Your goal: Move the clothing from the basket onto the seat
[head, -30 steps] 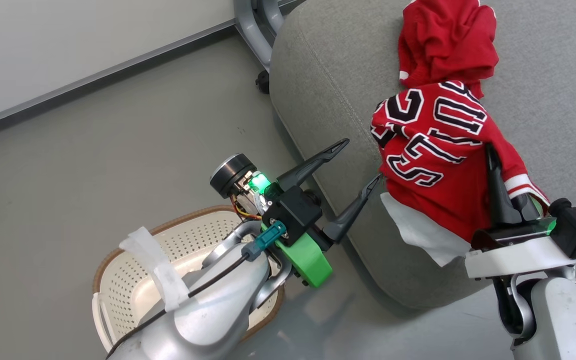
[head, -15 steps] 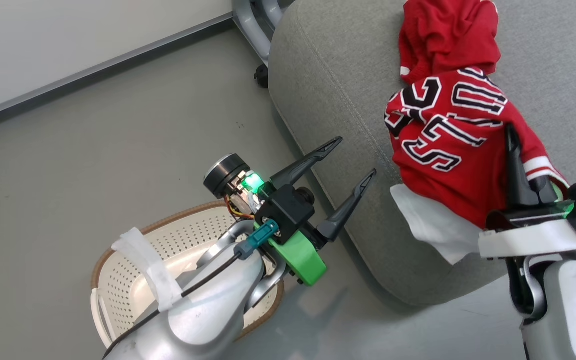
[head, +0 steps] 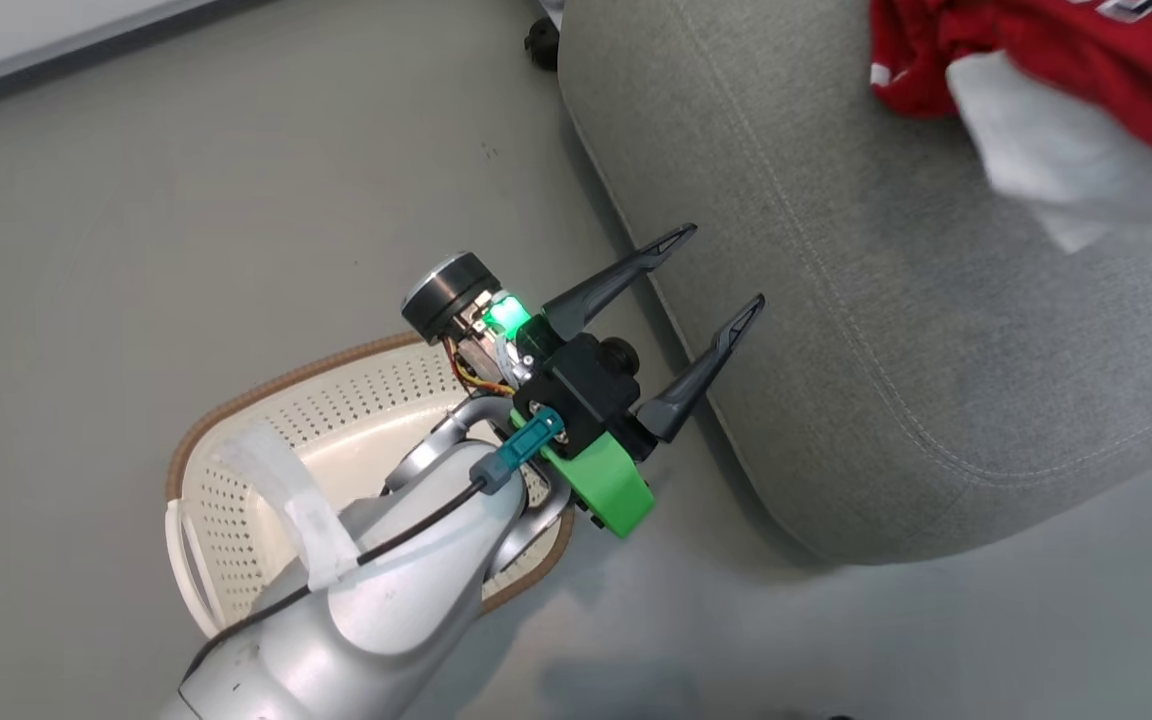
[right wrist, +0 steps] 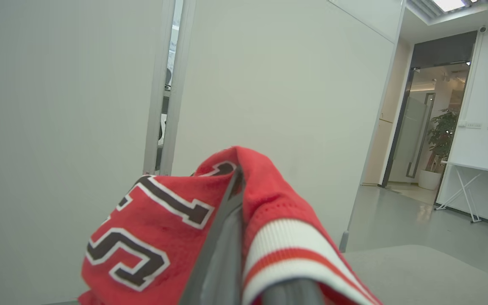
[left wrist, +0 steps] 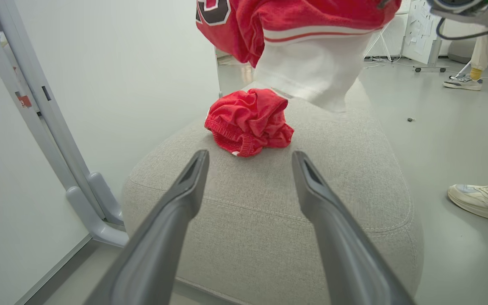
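Note:
The red basketball jersey (right wrist: 159, 237) hangs in the air over the grey seat (head: 886, 300), with my right gripper (right wrist: 235, 178) shut on it. Its red and white folds show at the head view's top right (head: 1036, 40) and above the cushion (left wrist: 295, 21). A pair of plain red shorts (left wrist: 248, 127) lies crumpled on the seat (left wrist: 269, 220). My left gripper (head: 721, 268) is open and holds nothing, hovering by the seat's front edge above the basket (head: 266, 385). My left arm hides much of the basket's inside, and the part that shows is bare.
A grey metal frame foot (left wrist: 95, 203) and a white wall stand left of the seat. A black caster (head: 541, 35) sits on the floor beside it. A person's shoe (left wrist: 481, 201) is on the floor to the right, another foot (left wrist: 462, 81) farther back.
My right gripper has carried the jersey up and farther over the seat. The head camera has also shifted, so the seat's front edge sits more central. The left gripper stays open.

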Robot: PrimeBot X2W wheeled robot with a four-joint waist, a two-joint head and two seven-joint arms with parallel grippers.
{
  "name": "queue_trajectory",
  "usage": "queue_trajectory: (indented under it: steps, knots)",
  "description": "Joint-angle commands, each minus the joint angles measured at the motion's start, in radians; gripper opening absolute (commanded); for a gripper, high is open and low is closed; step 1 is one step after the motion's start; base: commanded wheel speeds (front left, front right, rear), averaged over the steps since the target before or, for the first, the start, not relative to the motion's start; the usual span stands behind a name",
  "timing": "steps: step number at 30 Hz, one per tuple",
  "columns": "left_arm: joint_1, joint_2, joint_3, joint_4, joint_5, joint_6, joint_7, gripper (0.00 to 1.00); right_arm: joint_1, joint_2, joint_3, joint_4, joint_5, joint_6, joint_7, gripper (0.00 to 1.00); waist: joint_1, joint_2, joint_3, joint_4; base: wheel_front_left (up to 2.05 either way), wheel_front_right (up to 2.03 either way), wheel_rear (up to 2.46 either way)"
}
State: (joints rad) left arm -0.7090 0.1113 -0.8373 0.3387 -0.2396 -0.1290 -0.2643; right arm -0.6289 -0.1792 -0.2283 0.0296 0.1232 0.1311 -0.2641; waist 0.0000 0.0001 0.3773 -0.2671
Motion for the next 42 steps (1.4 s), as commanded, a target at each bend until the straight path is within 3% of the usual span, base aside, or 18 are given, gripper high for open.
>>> queue_trajectory:
  steps: [1, 10, 15, 20, 26, 36, 37, 38, 39, 42]
  knots:
    - [-0.026, 0.012, 0.002, -0.003, 0.008, -0.002, 0.000, 1.00, -0.056, -0.027, -0.020, 0.007, -0.002, -0.001, 0.000, 0.00, 0.0000, -0.0001, 0.099, 0.041, 0.00, 0.00, 0.00]
    - [-0.104, 0.023, -0.014, -0.021, 0.027, -0.002, 0.000, 1.00, -0.318, -0.187, -0.093, 0.143, 0.000, -0.001, 0.000, 0.00, 0.0000, -0.0001, 0.236, 0.089, 0.00, 0.00, 0.00]
    - [-0.120, 0.024, -0.015, -0.024, 0.030, -0.002, 0.000, 1.00, -0.378, -0.208, -0.090, 0.285, -0.012, -0.001, 0.000, 0.00, 0.0000, -0.0001, 0.274, 0.106, 0.00, 0.00, 0.00]
    - [-0.127, 0.025, -0.010, -0.027, 0.033, -0.002, 0.000, 1.00, -0.392, -0.206, -0.097, 0.442, -0.017, -0.001, 0.000, 0.00, 0.0000, -0.0001, 0.296, 0.122, 0.00, 0.00, 0.00]
    - [-0.121, 0.030, -0.001, -0.031, 0.037, -0.002, 0.000, 1.00, -0.346, -0.183, -0.110, 0.545, -0.015, -0.001, 0.000, 0.00, 0.0000, -0.0001, 0.301, 0.129, 0.00, 0.00, 0.00]
    - [-0.100, 0.040, 0.037, -0.030, 0.037, -0.002, 0.000, 1.00, -0.290, -0.149, -0.117, 0.600, -0.015, -0.001, 0.000, 0.00, 0.0000, -0.0001, 0.272, 0.128, 0.00, 0.00, 0.00]
    - [-0.097, 0.041, 0.042, -0.031, 0.038, -0.002, 0.000, 1.00, -0.286, -0.150, -0.115, 0.595, -0.017, -0.001, 0.000, 0.25, 0.0000, -0.0001, 0.266, 0.127, 0.00, 0.00, 0.00]
    - [-0.090, 0.042, 0.049, -0.032, 0.037, -0.002, 0.000, 1.00, -0.277, -0.145, -0.114, 0.585, -0.021, -0.001, 0.000, 0.91, 0.0000, -0.0001, 0.255, 0.126, 0.00, 0.00, 0.00]
    - [-0.085, 0.042, 0.054, -0.033, 0.036, -0.001, 0.000, 1.00, -0.272, -0.143, -0.115, 0.581, -0.019, -0.001, 0.000, 1.00, 0.0000, -0.0001, 0.248, 0.125, 0.00, 0.00, 0.00]
    - [-0.062, 0.036, 0.075, -0.037, 0.030, 0.005, 0.000, 1.00, -0.232, -0.127, -0.106, 0.555, -0.026, -0.001, 0.000, 1.00, 0.0000, -0.0001, 0.212, 0.122, 0.00, 0.00, 0.00]
